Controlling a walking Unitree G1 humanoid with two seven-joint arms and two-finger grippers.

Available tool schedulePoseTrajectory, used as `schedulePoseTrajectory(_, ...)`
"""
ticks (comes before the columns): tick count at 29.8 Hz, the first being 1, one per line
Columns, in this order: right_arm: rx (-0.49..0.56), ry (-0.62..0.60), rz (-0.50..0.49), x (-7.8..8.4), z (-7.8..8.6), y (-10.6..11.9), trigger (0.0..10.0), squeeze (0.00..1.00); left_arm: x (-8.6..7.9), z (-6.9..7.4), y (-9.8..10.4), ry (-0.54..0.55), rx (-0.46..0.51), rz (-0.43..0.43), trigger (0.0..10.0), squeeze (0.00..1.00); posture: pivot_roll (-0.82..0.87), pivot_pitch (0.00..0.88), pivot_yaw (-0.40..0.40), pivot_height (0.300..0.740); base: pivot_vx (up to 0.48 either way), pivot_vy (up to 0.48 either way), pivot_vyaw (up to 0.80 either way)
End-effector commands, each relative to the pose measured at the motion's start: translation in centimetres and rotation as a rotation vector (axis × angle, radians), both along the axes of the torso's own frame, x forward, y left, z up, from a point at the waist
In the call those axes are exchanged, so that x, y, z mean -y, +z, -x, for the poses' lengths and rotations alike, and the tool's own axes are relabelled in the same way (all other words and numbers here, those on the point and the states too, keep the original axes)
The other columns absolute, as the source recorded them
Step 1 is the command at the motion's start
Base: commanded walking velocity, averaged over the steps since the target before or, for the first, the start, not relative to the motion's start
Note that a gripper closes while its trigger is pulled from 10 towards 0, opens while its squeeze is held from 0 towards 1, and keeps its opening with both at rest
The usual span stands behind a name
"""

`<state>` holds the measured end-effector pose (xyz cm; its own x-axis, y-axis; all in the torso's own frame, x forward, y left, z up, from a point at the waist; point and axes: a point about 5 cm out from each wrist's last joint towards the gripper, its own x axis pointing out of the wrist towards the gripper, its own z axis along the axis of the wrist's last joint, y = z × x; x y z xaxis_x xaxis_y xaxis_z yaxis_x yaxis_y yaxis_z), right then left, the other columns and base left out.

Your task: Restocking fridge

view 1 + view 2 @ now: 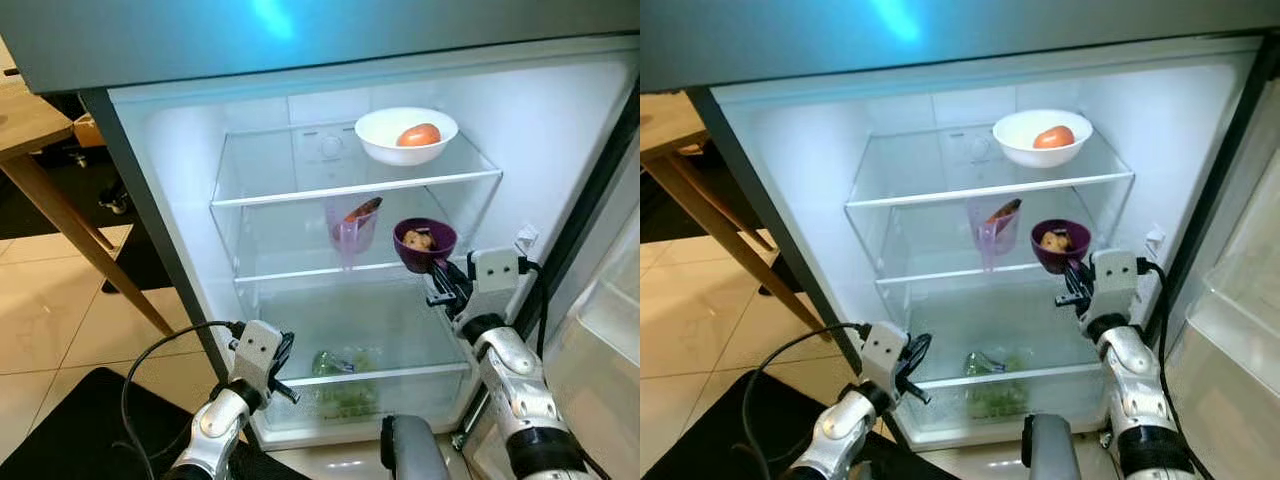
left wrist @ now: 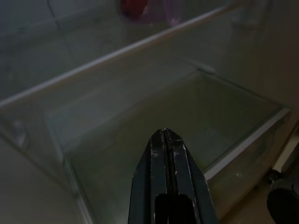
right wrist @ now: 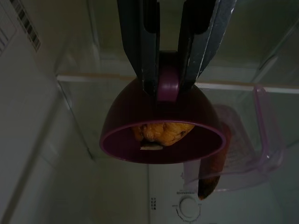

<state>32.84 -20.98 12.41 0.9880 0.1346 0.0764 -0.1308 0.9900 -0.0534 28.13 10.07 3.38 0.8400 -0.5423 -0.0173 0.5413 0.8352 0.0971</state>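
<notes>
Right tool [image 3: 168,88] grips purple bowl [image 1: 424,243] at shelf edge [image 1: 330,272].

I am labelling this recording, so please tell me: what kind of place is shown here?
Probably a home kitchen or dining area: an open fridge with glass shelves holding a white bowl, a wooden table beside it, and a tiled floor.

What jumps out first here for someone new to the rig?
The lit, open fridge, with the right claw shut on the tab handle of a purple bowl of food at the middle shelf, beside a clear pink cup. Above, a white bowl holding an orange fruit sits on the top shelf. The left claw hangs shut, low by the crisper drawer.
</notes>
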Motion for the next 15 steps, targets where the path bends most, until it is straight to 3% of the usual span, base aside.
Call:
schedulePoseTrajectory(1,0.023,0.008,-0.005,-0.5,-0.5,0.5,10.0,0.00,-0.2,0.0,0.4,0.010,0.025,0.025,10.0,0.00,-0.12,0.062,0.089,0.380,0.000,0.000,0.00)
schedulePoseTrajectory(5,0.018,0.006,0.000,-0.5,-0.8,0.5,10.0,0.00,-0.3,-0.2,1.2,0.015,0.065,0.054,10.0,0.00,-0.11,0.076,0.090,0.370,0.000,0.000,0.00)
schedulePoseTrajectory(10,0.013,-0.008,0.007,-0.5,-1.9,0.9,10.0,0.00,0.0,-0.4,4.1,-0.019,0.160,0.225,10.0,0.00,-0.09,0.091,0.085,0.340,0.000,0.000,0.00)
schedulePoseTrajectory(15,0.025,-0.018,0.007,-0.5,-2.4,1.4,10.0,0.00,0.0,-0.1,4.3,-0.029,0.162,0.234,10.0,0.00,-0.08,0.099,0.083,0.315,0.000,0.000,0.00)
